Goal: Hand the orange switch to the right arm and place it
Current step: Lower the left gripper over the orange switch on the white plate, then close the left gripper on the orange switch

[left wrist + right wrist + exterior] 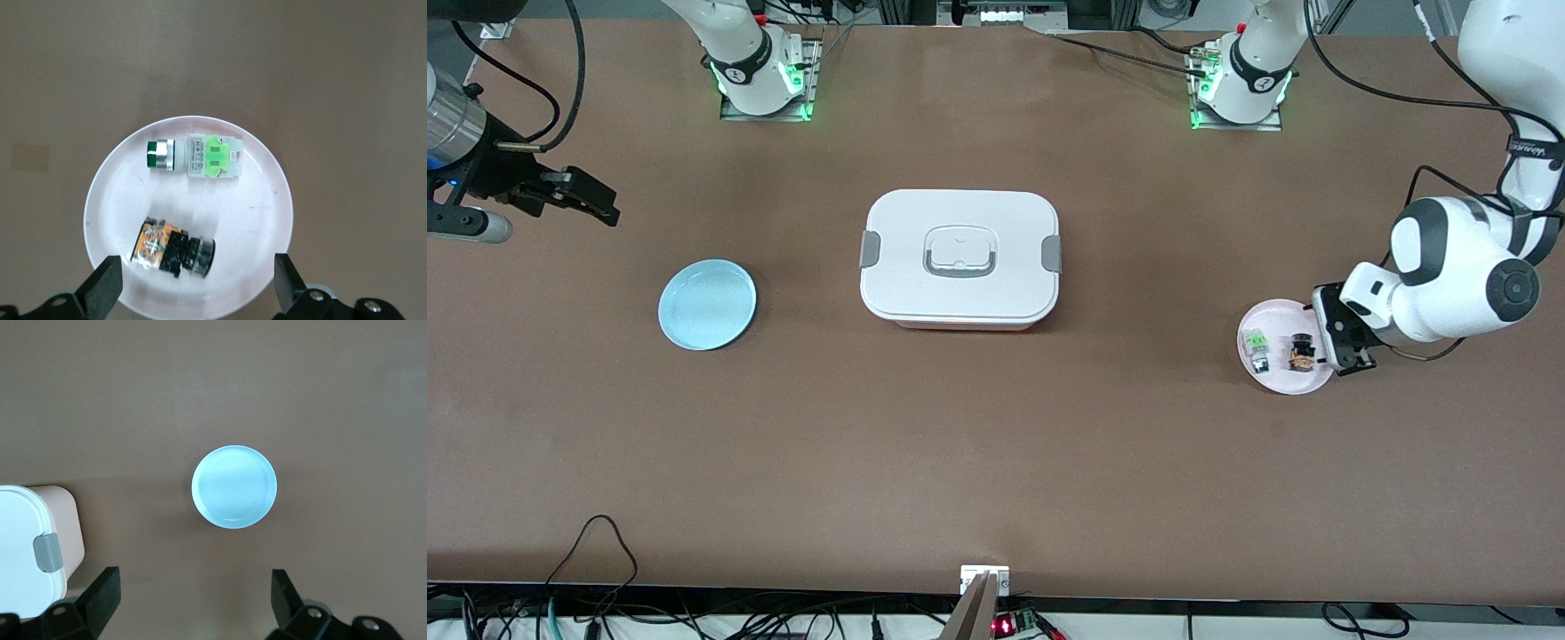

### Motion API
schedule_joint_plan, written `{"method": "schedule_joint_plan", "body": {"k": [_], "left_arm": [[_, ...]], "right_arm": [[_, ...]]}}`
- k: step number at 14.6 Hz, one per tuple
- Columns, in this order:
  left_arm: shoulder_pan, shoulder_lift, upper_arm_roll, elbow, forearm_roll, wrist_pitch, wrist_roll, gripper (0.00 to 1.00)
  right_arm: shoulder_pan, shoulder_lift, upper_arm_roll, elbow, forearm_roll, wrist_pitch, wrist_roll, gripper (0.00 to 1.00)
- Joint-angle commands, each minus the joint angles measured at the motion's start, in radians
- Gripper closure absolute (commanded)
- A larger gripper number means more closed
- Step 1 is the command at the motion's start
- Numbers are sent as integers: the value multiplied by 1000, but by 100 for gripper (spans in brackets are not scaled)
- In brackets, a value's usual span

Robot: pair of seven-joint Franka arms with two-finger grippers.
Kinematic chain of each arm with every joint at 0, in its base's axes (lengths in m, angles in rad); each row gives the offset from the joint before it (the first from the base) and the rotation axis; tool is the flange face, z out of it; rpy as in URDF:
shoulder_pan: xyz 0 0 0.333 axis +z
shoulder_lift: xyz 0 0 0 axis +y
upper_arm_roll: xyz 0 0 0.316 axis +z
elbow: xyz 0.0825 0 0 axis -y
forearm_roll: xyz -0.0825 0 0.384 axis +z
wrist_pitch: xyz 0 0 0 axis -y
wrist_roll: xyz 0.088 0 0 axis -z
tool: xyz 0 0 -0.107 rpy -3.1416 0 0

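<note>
Your orange switch [173,248] lies on its side in the pink plate [267,200] at the left arm's end of the table, on the plate's half nearer the left gripper [193,290]. The green switch [193,157] lies just beside it in the same plate, apart from it, so don't mix them up

Left gripper hovers over the plate's edge, jaws spread wide, nothing held. In the left wrist view the switch's long axis runs roughly along the line between the two fingertips [103,283], so as I read it you close on the ends unless you rotate the wrist first

Right gripper [193,600] waits up over the other end of the table near the blue plate [707,304], also wide and empty. White lidded box [959,258] sits mid-table between the two arms. Left arm is clearly the one to pick
</note>
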Motion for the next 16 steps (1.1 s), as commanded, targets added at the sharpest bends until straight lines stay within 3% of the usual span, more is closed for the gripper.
{"method": "schedule_joint_plan", "body": {"k": [1, 5, 16], "left_arm": [[21, 38, -3, -22, -6, 89, 100, 0], [45, 83, -3, -26, 28, 169, 143, 0], [51, 127, 0, -27, 29, 187, 189, 0]], "right_arm": [[-12, -7, 1, -7, 11, 8, -28, 0], [-14, -9, -1, -9, 11, -8, -28, 0], [-14, -10, -2, -13, 13, -24, -31, 0]]}}
